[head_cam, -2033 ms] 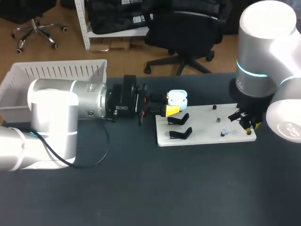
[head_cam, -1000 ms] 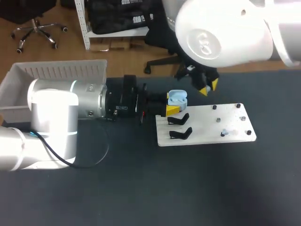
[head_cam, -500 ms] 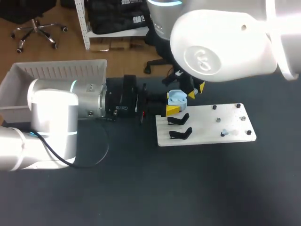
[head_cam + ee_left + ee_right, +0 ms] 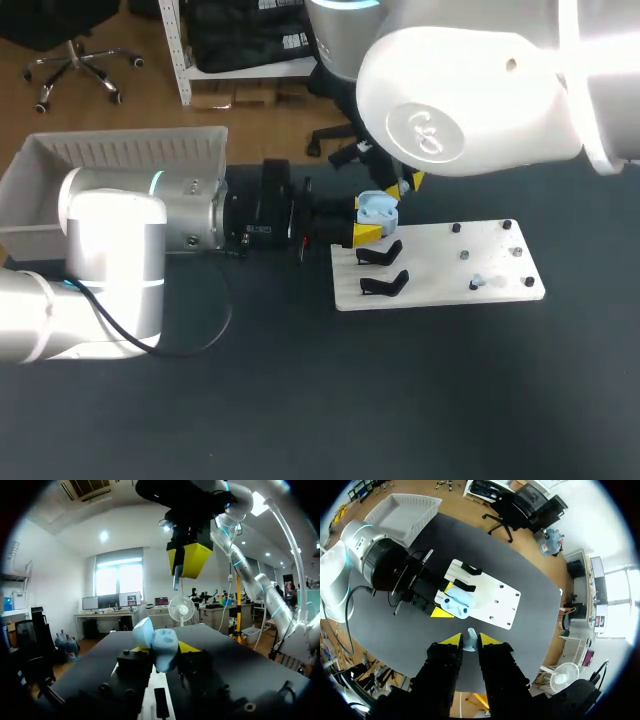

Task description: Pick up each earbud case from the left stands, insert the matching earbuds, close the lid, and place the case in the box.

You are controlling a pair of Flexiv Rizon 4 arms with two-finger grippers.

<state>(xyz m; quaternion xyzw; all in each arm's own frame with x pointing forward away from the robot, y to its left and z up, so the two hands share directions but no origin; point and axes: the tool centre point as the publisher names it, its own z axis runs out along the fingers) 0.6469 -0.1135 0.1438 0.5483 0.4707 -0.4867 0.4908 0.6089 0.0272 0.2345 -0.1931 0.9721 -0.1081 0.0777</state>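
A light-blue earbud case [image 4: 377, 210] with its lid open sits between the yellow fingers of my left gripper [image 4: 366, 230], near the left end of the white board [image 4: 440, 270]. In the left wrist view the case [image 4: 164, 649] is clamped from both sides in my left gripper [image 4: 161, 654]. My right gripper [image 4: 406, 184] hangs above the case, shut on a small pale earbud [image 4: 469, 642]. In the right wrist view the right gripper [image 4: 470, 640] looks straight down on the case [image 4: 457, 602]. In the left wrist view the right gripper [image 4: 186, 562] is above, the earbud's stem poking down.
Two black stands [image 4: 382, 268] are on the board's left end. Small dark pegs [image 4: 465, 255] and another pale earbud [image 4: 478, 283] are toward its right end. A white basket [image 4: 120, 150] stands at the back left. My right arm's big white body hangs over the table's back middle.
My right arm has come up from the board's right end with the earbud and swung left to above the open case. The left arm and the case have not moved.
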